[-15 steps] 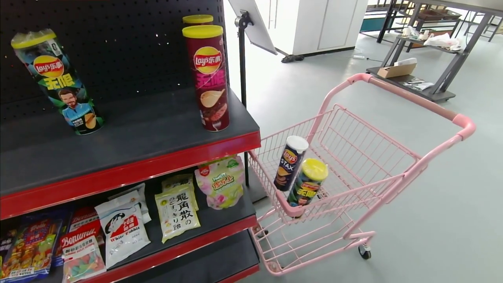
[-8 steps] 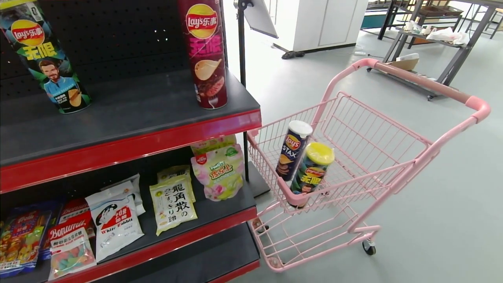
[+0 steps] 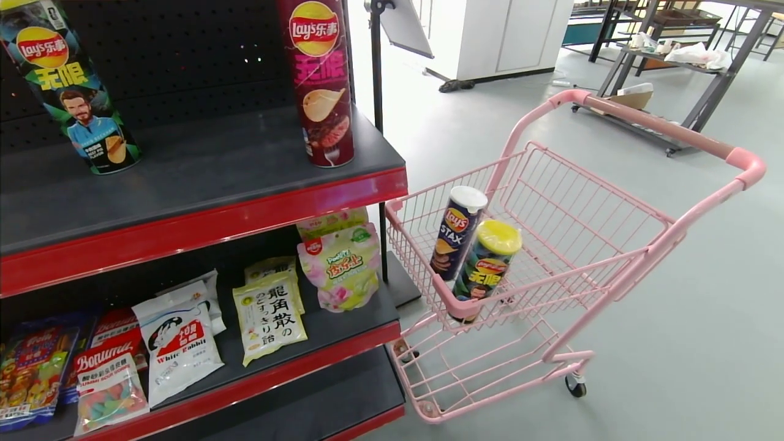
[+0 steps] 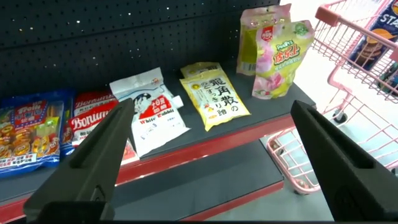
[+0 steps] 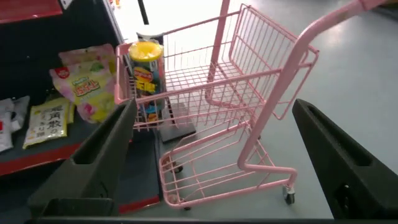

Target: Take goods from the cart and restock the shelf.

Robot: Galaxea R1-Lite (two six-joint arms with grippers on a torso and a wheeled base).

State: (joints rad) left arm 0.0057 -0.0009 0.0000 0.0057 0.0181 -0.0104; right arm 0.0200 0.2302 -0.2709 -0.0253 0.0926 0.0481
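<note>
A pink cart [image 3: 649, 122] stands right of the shelf and holds two upright chip cans in its near-left corner: a dark blue can with a white lid [image 3: 458, 233] and a dark can with a yellow lid [image 3: 487, 269]. The upper shelf board [image 3: 202, 177] carries a green-and-black can [image 3: 73, 104] at the left and a maroon can [image 3: 321, 92] at the right edge. My left gripper [image 4: 211, 168] is open, facing the lower shelf [image 4: 273, 106]. My right gripper [image 5: 214, 168] is open, facing the cart [image 5: 292, 87], apart from the yellow-lidded can [image 5: 146, 81].
Snack bags lie on the lower shelf: a white bag [image 3: 180, 349], a yellow bag [image 3: 269, 318], a pink-green pouch [image 3: 340, 272]. A black stand pole [image 3: 378, 122] rises between shelf and cart. Open grey floor stretches right of the cart; metal racks [image 3: 667, 55] stand far back.
The head camera tilted down a second ago, so the whole picture shifted. The cans, bags and cart keep their places relative to each other.
</note>
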